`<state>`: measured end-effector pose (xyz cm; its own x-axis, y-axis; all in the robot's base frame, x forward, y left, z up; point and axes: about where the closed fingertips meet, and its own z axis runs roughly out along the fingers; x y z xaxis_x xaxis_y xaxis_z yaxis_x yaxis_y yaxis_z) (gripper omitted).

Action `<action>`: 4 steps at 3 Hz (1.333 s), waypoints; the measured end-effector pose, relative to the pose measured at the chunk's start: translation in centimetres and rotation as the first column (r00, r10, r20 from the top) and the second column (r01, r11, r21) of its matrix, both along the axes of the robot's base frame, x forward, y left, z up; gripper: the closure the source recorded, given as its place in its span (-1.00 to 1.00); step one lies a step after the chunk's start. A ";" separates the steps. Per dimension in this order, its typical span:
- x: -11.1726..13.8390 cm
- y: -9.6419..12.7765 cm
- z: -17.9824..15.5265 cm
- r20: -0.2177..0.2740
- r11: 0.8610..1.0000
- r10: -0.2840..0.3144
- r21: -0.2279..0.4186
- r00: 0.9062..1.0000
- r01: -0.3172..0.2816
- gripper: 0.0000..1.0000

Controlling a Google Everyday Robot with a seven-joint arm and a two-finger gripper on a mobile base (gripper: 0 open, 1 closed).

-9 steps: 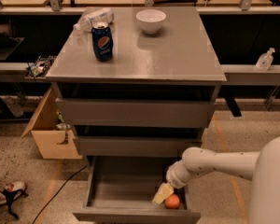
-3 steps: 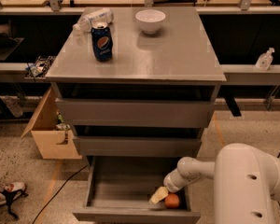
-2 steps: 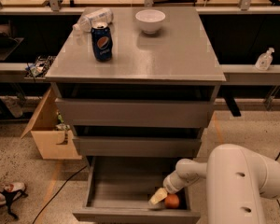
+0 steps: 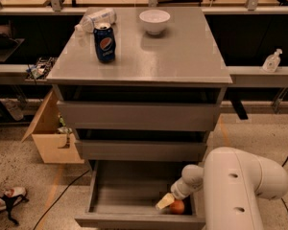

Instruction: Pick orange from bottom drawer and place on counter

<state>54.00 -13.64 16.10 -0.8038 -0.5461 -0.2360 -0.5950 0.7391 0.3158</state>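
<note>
Fingers (image 4: 164, 201) at the orange (image 4: 178, 207); clamped or loose, I can't tell.
Gripper (image 4: 171, 204) low in the drawer's (image 4: 129, 193) front right corner. Orange looks light, firm, slick: pinch across its middle.

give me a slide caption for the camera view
Gripper low inside the open bottom drawer, right beside the orange, beneath the counter.

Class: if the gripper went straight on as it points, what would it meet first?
The gripper, low in the bottom drawer, would probably meet the drawer floor; the orange sits just beside it, depth unclear.
</note>
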 end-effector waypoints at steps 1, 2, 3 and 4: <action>-0.5 -2.2 -1.1 -0.036 0.996 -0.078 -0.041 0.996 0.077 -1.00; -1.0 -4.3 -1.4 -0.064 0.983 -0.163 -0.092 0.985 0.156 -1.00; -1.0 -4.3 -1.4 -0.065 0.983 -0.165 -0.093 0.984 0.158 -1.00; -1.0 -4.2 -1.4 -0.065 0.983 -0.165 -0.093 0.984 0.158 -1.00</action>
